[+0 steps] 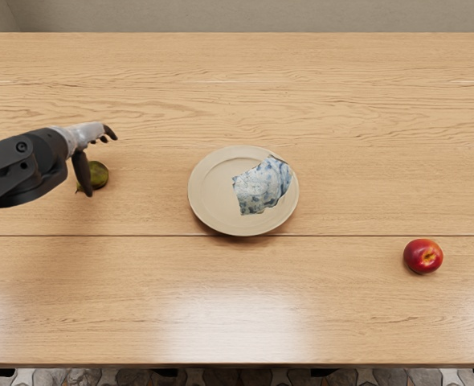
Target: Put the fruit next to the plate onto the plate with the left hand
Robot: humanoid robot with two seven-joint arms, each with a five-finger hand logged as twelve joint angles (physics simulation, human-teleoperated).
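Hand (88, 143): far left of the plate (213, 191), held open, nothing gripped.
Fruit (100, 174): green, left of the plate, laid on the surface (237, 305), under the thumb.
Apple (423, 256): right of the plate, well apart.

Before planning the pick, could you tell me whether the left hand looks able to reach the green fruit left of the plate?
Probably yes. The left hand is right at the green fruit, open, with nothing between them; the plate sits apart to its right.
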